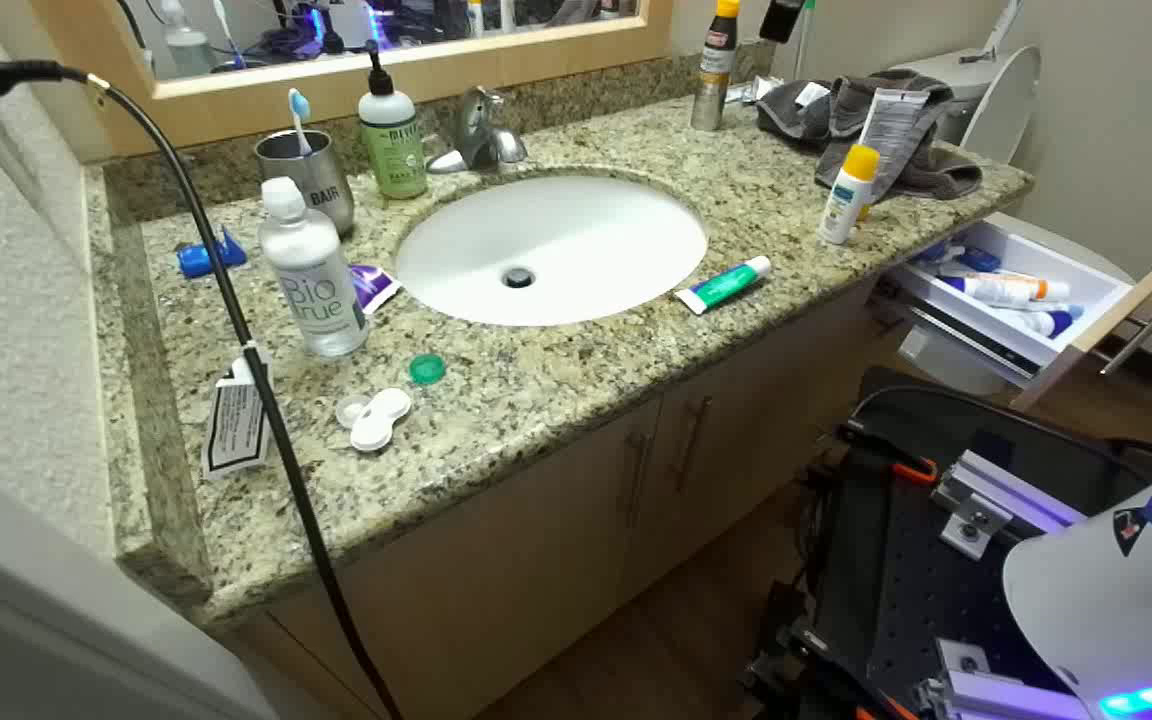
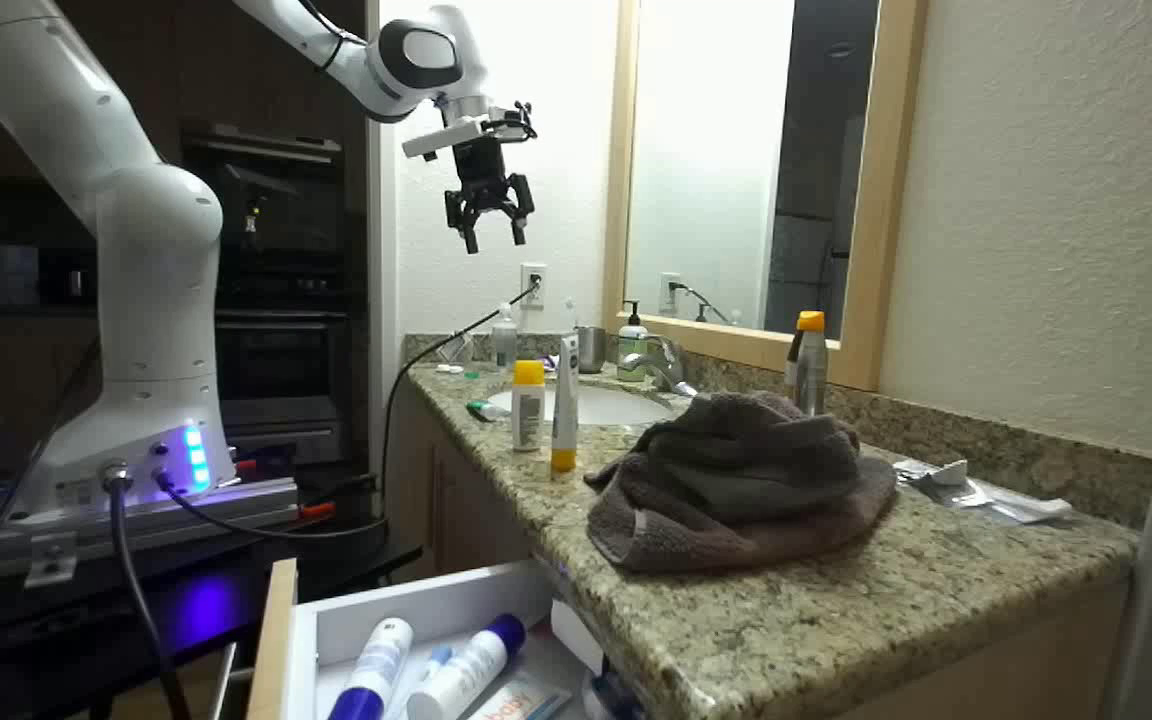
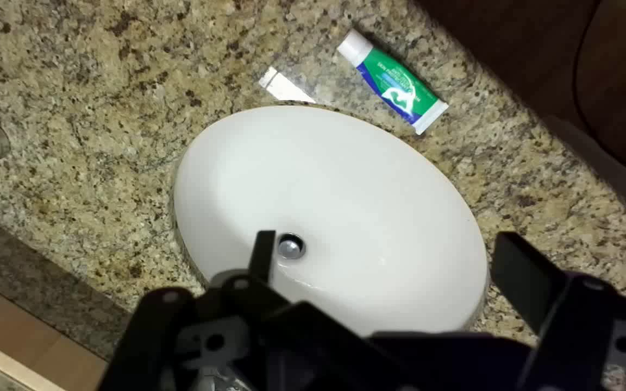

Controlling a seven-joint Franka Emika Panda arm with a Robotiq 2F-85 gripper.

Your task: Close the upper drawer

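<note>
The upper drawer (image 1: pixel 1116 315) is pulled open beneath the far end of the counter in an exterior view. It has a light tan front, a metal bar handle (image 1: pixel 1131 343) and a white interior holding white and blue toiletries. The drawer (image 2: pixel 274 640) also stands open at the bottom of an exterior view, partly cut off by the frame. My gripper (image 2: pixel 495 242) hangs high above the counter by the sink, pointing down, far from the drawer. In the wrist view the gripper (image 3: pixel 387 234) is open with nothing between its fingers. The drawer is out of the wrist view.
The granite counter (image 2: pixel 736 620) overhangs the drawer. On it are a grey towel (image 2: pixel 736 480), yellow-capped containers (image 2: pixel 528 405), a green tube (image 1: pixel 726 285) and a white sink (image 3: pixel 335 179). A black cable (image 1: pixel 266 390) crosses the counter. My base platform (image 1: pixel 936 560) stands near the drawer front.
</note>
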